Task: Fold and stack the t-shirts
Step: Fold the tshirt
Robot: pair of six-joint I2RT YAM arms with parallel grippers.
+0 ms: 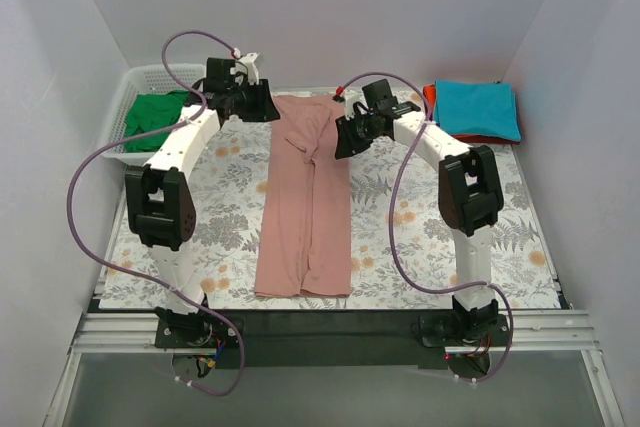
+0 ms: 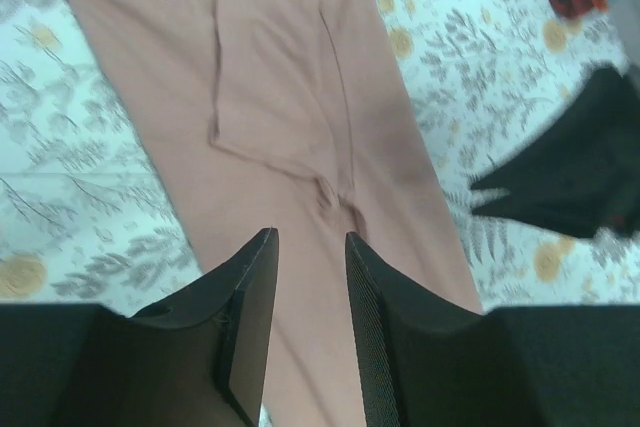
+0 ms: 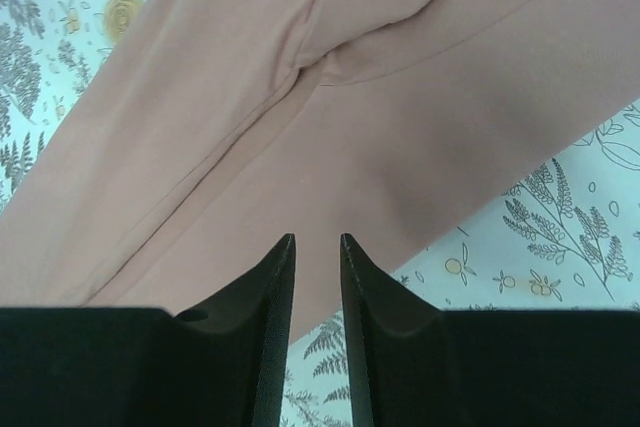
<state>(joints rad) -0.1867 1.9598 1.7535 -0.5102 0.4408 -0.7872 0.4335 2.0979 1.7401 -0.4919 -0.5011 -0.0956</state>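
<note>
The worktop (image 1: 230, 237) is being used with the dusty-pink t-shirt (image 1: 305, 207) lying down its middle as a strip, sides folded inward; the teal t-shirt (image 1: 477, 109) is being stored at the far right, out of the way; the left tool (image 2: 309, 237) and right tool (image 3: 317, 239) are being held slightly parted, empty, over the strip's far end, seemingly for a crosswise fold.

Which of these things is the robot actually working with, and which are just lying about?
Part of the job:
pink t-shirt, folded lengthwise mid-table
green t-shirt, in the white basket
teal t-shirt, on top of the red-orange t-shirt, far right

Just lying about:
white basket
floral table cloth
</note>
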